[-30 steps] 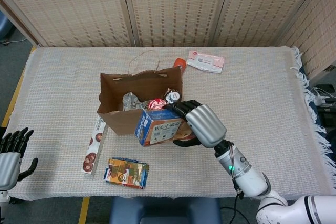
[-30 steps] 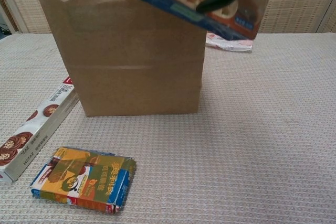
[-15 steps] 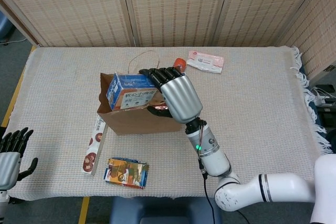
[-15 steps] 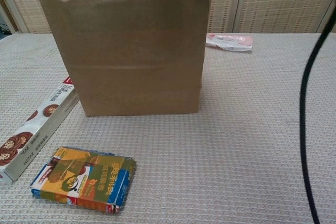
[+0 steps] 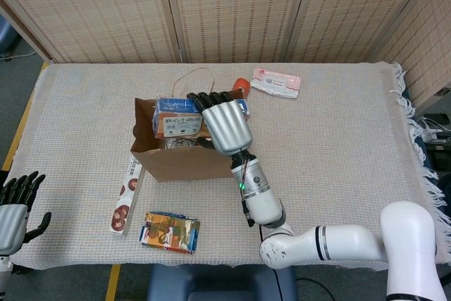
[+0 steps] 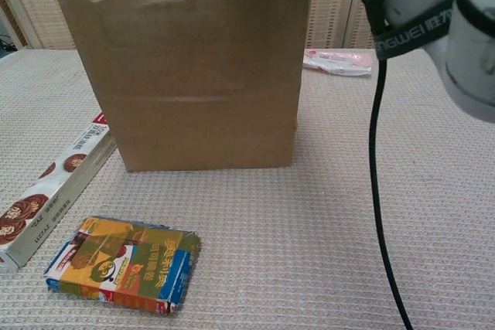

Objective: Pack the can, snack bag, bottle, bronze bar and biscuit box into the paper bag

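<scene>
A cloth-covered desk point(image 5: 338, 174) carries an upright paper bag point(image 6: 193, 83), its mouth open to the ceiling. Over that mouth the robot's right hand point(image 5: 224, 121) holds the blue biscuit box point(image 5: 177, 121), fingers point(image 5: 204, 99) wrapped over its top edge. The box lies with its long axis running left to right across the opening, printed face up toward the head camera, and it is still up at the bag's mouth.

On the desk just left of the bag lies a long, narrow white box point(image 5: 125, 195) printed with brown biscuits, its long axis running from the bag toward the desk's near edge. In front of the bag, apart from it, a flat orange-and-blue snack packet point(image 5: 169, 231) lies printed side up. Behind the bag a pink-and-white pouch point(image 5: 276, 82) lies flat, and a small red object point(image 5: 241, 83) shows just past the bag's rear corner.

The left hand point(image 5: 15, 209) hangs off the desk's near left corner, fingers apart and holding nothing.

Only the head view shows the bag's inside, the held box and the left hand. The chest view shows the bag's plain front wall, the right arm's black cable point(image 6: 379, 191) hanging beside it, and only a sliver of box above the rim.
</scene>
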Robot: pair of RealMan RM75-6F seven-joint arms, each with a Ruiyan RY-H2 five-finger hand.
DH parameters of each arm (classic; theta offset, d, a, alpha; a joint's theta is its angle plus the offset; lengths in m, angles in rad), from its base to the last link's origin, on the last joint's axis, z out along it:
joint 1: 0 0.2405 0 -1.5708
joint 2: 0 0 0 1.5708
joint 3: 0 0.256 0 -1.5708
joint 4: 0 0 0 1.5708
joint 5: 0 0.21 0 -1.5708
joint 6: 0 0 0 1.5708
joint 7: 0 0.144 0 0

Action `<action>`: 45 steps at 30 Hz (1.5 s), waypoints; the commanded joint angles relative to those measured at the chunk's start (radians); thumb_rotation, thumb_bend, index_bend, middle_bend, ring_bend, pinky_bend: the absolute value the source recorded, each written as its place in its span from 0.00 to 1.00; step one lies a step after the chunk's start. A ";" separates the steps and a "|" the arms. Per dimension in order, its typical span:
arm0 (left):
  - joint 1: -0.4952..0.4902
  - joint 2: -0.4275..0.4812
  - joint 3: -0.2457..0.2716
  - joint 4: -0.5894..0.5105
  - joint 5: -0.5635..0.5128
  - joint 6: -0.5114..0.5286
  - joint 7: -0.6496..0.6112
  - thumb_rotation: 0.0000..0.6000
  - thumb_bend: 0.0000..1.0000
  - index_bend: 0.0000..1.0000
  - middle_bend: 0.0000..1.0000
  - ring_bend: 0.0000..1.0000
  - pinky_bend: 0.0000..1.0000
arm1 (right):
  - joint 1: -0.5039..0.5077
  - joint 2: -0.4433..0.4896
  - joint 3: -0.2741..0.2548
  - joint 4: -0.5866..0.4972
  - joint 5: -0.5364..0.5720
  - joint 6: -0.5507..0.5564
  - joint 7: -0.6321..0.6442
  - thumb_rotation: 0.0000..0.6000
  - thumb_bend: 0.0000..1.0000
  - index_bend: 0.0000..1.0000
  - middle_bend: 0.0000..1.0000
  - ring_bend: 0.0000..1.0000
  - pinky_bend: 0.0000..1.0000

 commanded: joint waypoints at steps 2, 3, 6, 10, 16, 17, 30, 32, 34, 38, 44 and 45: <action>0.000 -0.001 0.000 0.000 -0.001 0.000 0.004 1.00 0.39 0.05 0.00 0.00 0.00 | 0.005 0.006 0.010 -0.035 0.076 -0.007 -0.042 1.00 0.13 0.00 0.18 0.08 0.25; 0.000 -0.001 0.000 0.000 -0.001 0.000 0.005 1.00 0.39 0.05 0.00 0.00 0.00 | 0.004 0.009 0.014 -0.042 0.077 -0.003 -0.039 1.00 0.12 0.00 0.16 0.07 0.23; 0.000 -0.001 0.000 -0.001 -0.001 0.001 0.007 1.00 0.39 0.05 0.00 0.00 0.00 | -0.003 0.020 0.024 -0.064 0.076 0.014 -0.030 1.00 0.09 0.00 0.14 0.05 0.21; 0.001 -0.001 0.001 0.000 0.000 0.002 0.007 1.00 0.39 0.05 0.00 0.00 0.00 | -0.019 0.041 0.023 -0.100 0.059 0.039 -0.016 1.00 0.08 0.00 0.13 0.05 0.20; 0.001 -0.002 0.001 0.000 0.001 0.003 0.006 1.00 0.39 0.05 0.00 0.00 0.00 | -0.064 0.094 0.009 -0.184 0.021 0.072 0.010 1.00 0.08 0.00 0.13 0.05 0.20; 0.002 -0.002 0.001 0.000 0.001 0.003 0.006 1.00 0.39 0.05 0.00 0.00 0.00 | -0.078 0.108 0.001 -0.207 0.009 0.081 0.016 1.00 0.08 0.00 0.13 0.05 0.19; 0.004 -0.004 0.001 -0.003 0.000 0.008 0.021 1.00 0.39 0.05 0.00 0.00 0.00 | -0.571 0.449 -0.464 -0.326 -0.513 0.310 0.345 1.00 0.08 0.00 0.11 0.02 0.15; 0.005 -0.006 0.000 -0.004 -0.002 0.009 0.027 1.00 0.39 0.05 0.00 0.00 0.00 | -0.659 0.466 -0.542 -0.255 -0.582 0.361 0.424 1.00 0.08 0.00 0.08 0.00 0.13; 0.005 -0.008 -0.001 -0.005 -0.002 0.011 0.036 1.00 0.39 0.05 0.00 0.00 0.00 | -0.735 0.468 -0.598 -0.174 -0.628 0.403 0.484 1.00 0.08 0.00 0.05 0.00 0.10; 0.006 -0.011 -0.002 -0.006 -0.004 0.014 0.051 1.00 0.39 0.04 0.00 0.00 0.00 | -0.852 0.436 -0.653 -0.031 -0.672 0.466 0.555 1.00 0.08 0.00 0.03 0.00 0.09; 0.007 -0.013 -0.003 -0.006 -0.006 0.016 0.056 1.00 0.40 0.04 0.00 0.00 0.00 | -0.931 0.380 -0.659 0.123 -0.697 0.504 0.592 1.00 0.08 0.00 0.03 0.00 0.09; 0.007 -0.013 -0.004 -0.006 -0.006 0.016 0.057 1.00 0.40 0.04 0.00 0.00 0.00 | -0.943 0.366 -0.655 0.160 -0.697 0.505 0.601 1.00 0.08 0.00 0.03 0.00 0.09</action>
